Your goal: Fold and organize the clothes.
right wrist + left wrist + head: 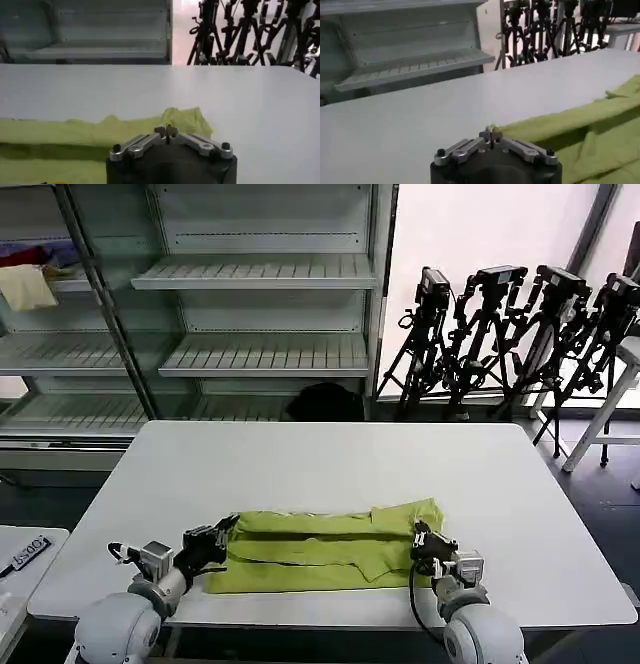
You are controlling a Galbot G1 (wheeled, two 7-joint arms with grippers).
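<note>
Left gripper (222, 533): near front edge of table, at shirt's left end; fingers pressed together on a bit of shirt edge, seen close in left wrist view (491, 134).
Right gripper (421, 536): near front edge too, at shirt's right end; fingers together, pinching a fold of green cloth, seen in right wrist view (167, 131).
T-shirt (330, 549): lime yellow-green, folded into long strip lying left to right across front part of table, stretched between both grippers; some creases, small raised flap at right far corner.
Table (320, 464): white, plain top, bare behind the shirt.
Shelves (260, 314): pale metal rack behind table, several slatted levels.
Cloth on shelf (28, 284): cream piece on upper left shelf, red and purple bits behind it.
Tripods (510, 334): row of black ones standing at back right by bright wall.
Dark lump (325, 401): on floor behind table, can't tell what it is.
Side table (20, 559): white corner at far left, small label lying on it.
</note>
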